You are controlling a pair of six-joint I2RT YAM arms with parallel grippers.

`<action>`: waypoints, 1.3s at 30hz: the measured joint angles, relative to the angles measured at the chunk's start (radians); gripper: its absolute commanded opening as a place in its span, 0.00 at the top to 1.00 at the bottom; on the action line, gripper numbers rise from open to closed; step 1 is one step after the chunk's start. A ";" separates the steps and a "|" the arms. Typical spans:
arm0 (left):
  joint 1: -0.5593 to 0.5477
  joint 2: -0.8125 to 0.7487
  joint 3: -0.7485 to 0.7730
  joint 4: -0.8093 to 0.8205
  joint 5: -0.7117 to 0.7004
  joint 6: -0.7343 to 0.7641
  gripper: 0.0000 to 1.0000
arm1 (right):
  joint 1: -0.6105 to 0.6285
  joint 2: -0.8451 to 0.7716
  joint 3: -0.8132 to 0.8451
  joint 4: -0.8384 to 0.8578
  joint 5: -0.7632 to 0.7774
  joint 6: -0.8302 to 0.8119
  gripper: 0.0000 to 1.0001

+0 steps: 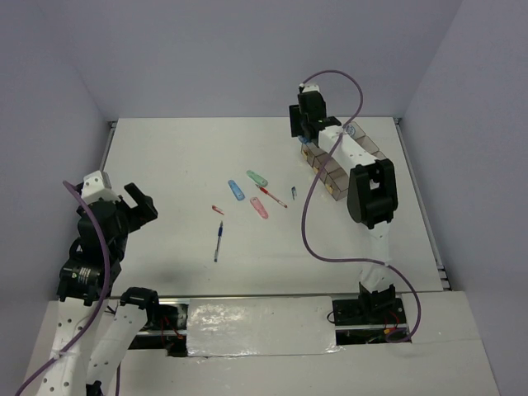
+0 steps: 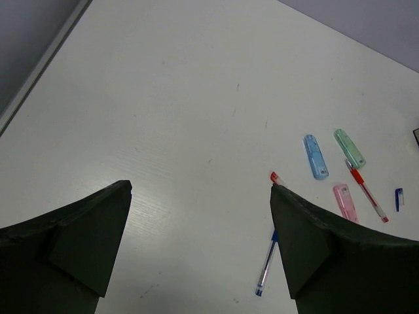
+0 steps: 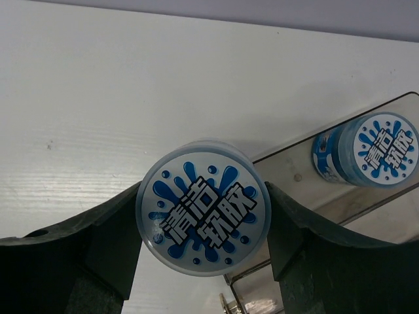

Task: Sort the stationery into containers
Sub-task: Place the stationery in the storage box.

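My right gripper is shut on a round blue-and-white tub of cleaning gel, held just beside the near end of the clear brown-tinted containers. A second tub of cleaning gel lies inside that bin. In the top view the right gripper hangs over the far left end of the containers. My left gripper is open over bare table at the left. On the table lie a blue pen, a red bit, blue, green and pink flat pieces, and a red pen.
A tiny blue piece lies right of the red pen. The loose stationery is clustered mid-table between the two arms. Grey walls close the table on the left, back and right.
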State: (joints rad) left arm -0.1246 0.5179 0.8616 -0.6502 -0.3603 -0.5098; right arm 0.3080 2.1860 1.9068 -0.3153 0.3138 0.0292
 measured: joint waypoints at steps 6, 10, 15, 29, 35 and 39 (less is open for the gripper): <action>-0.003 0.003 0.000 0.001 0.011 0.010 0.01 | -0.038 -0.044 -0.103 0.066 -0.039 0.006 1.00; -0.008 0.003 0.000 0.001 0.018 0.010 0.01 | -0.086 -0.062 -0.141 0.077 -0.072 0.011 1.00; -0.011 0.003 0.000 0.001 0.023 0.010 0.01 | -0.132 -0.071 -0.193 0.088 -0.112 0.021 1.00; -0.016 0.005 0.000 0.001 0.026 0.011 0.01 | -0.152 -0.079 -0.214 0.079 -0.172 0.052 0.35; -0.016 0.005 0.000 0.001 0.026 0.011 0.01 | -0.152 -0.079 -0.212 0.059 -0.168 0.060 0.20; -0.017 0.005 0.000 0.001 0.026 0.011 0.01 | -0.152 -0.097 -0.211 0.046 -0.158 0.073 0.00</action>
State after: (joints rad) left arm -0.1413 0.5224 0.8612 -0.6491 -0.3340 -0.4992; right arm 0.1562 2.0895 1.6958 -0.2695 0.1558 0.1024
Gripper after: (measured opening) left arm 0.993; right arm 0.934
